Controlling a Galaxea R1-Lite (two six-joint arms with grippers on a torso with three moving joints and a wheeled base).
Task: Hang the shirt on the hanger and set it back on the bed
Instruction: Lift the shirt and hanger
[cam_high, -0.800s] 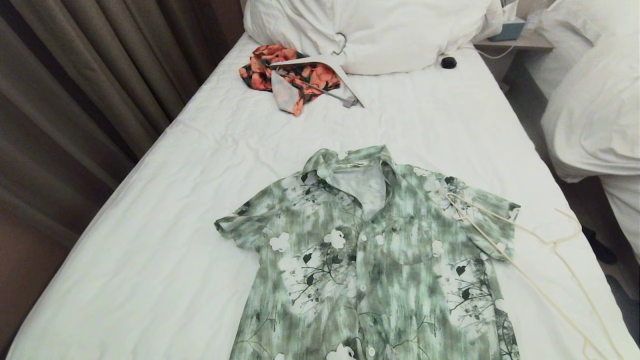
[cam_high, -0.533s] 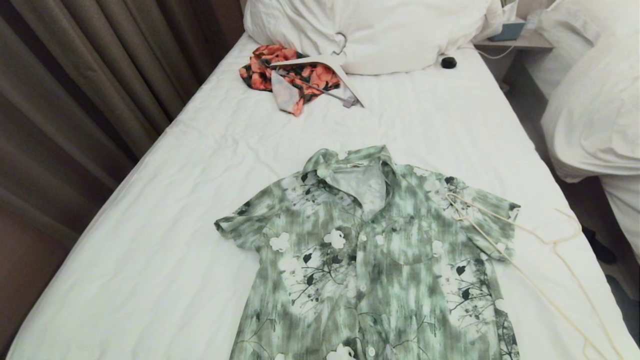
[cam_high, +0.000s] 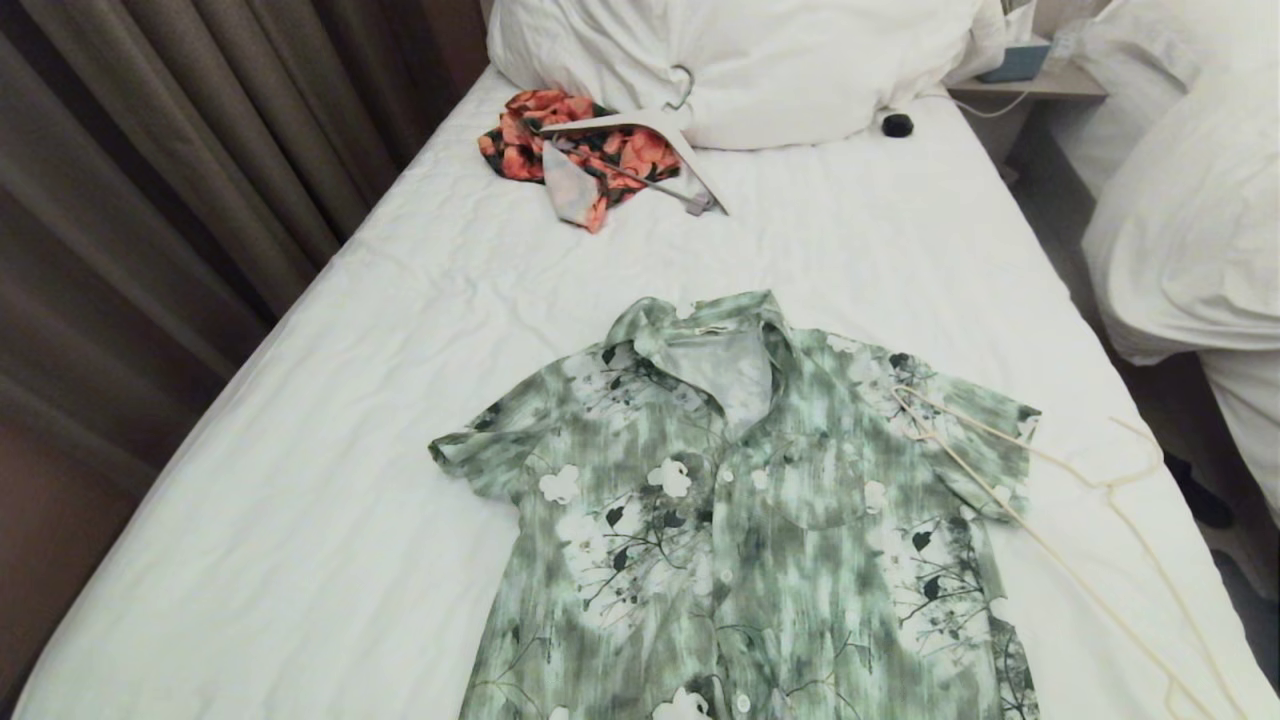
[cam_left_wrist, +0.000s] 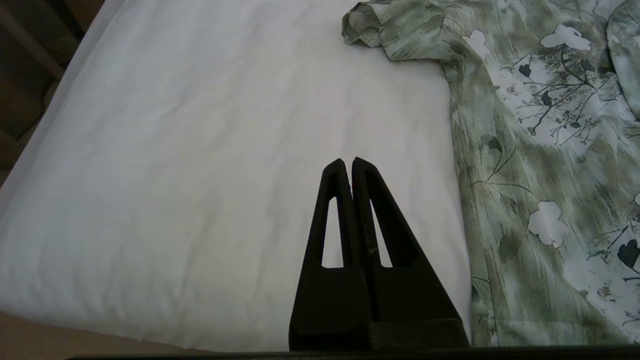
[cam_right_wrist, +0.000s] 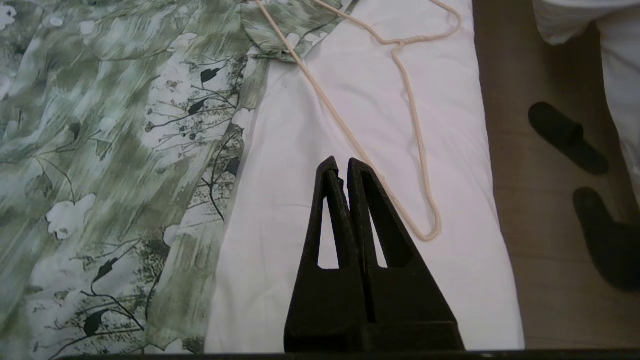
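The green and white floral shirt (cam_high: 740, 520) lies flat and buttoned on the white bed (cam_high: 330, 480), collar towards the pillows. The thin cream wire hanger (cam_high: 1050, 480) lies on the bed at the shirt's right, one end resting over the right sleeve. In the left wrist view the shirt (cam_left_wrist: 540, 160) lies beside my left gripper (cam_left_wrist: 347, 164), which is shut and empty above bare sheet. My right gripper (cam_right_wrist: 340, 164) is shut and empty above the sheet, between the shirt (cam_right_wrist: 110, 150) and the hanger (cam_right_wrist: 410, 125). Neither arm shows in the head view.
An orange-and-black floral garment (cam_high: 580, 150) with a thick white hanger (cam_high: 650, 130) lies near the pillows (cam_high: 740, 60), beside a small black object (cam_high: 897, 124). Curtains (cam_high: 150, 180) run along the left side. A second bed (cam_high: 1190, 200) stands right. Dark slippers (cam_right_wrist: 567, 136) lie on the floor.
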